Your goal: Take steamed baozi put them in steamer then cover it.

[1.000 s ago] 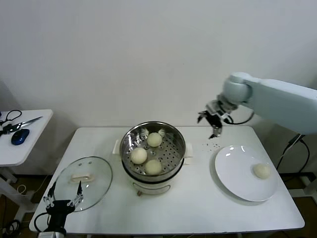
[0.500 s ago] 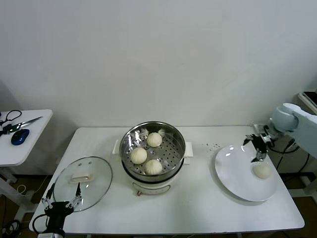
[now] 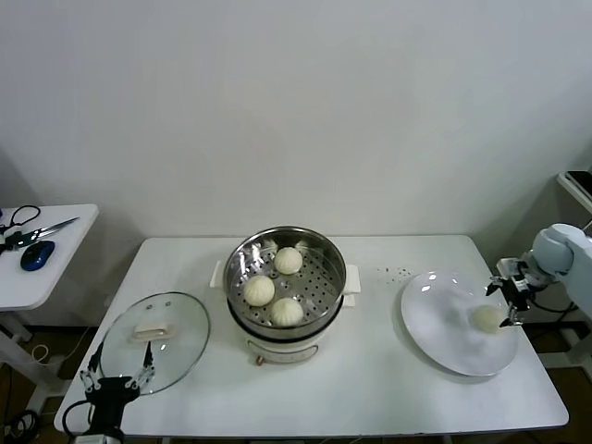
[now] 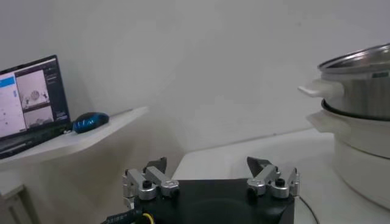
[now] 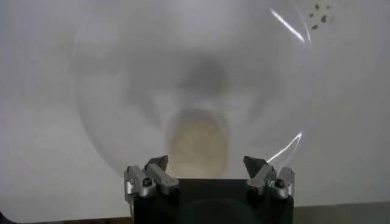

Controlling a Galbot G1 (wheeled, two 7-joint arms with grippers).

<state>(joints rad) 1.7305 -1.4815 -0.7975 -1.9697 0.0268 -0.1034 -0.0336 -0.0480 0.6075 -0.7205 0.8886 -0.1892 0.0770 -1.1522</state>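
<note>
Three cream-white baozi [image 3: 277, 288] lie on the perforated tray of the steel steamer [image 3: 326, 296] at the table's middle. One more baozi [image 3: 486, 319] lies on the white plate [image 3: 444, 328] at the right. My right gripper [image 3: 511, 293] is open just above and beside that baozi; in the right wrist view the baozi [image 5: 196, 146] lies between the spread fingertips of the gripper [image 5: 206, 162]. The glass cover [image 3: 155, 339] with its white handle lies flat at the front left. My left gripper [image 3: 117, 373], open and empty, is parked at the cover's near edge; it also shows in the left wrist view [image 4: 210, 164].
A small side table [image 3: 42, 259] at the far left holds scissors and a blue mouse [image 3: 37, 254]. Dark crumbs [image 3: 396, 272] lie on the table between steamer and plate. The left wrist view shows the steamer's side [image 4: 359, 122] and a laptop screen [image 4: 30, 97].
My right arm has swung from above the table between steamer and plate, rightward and down to the plate, and now hovers at the last baozi. The left arm has stayed put.
</note>
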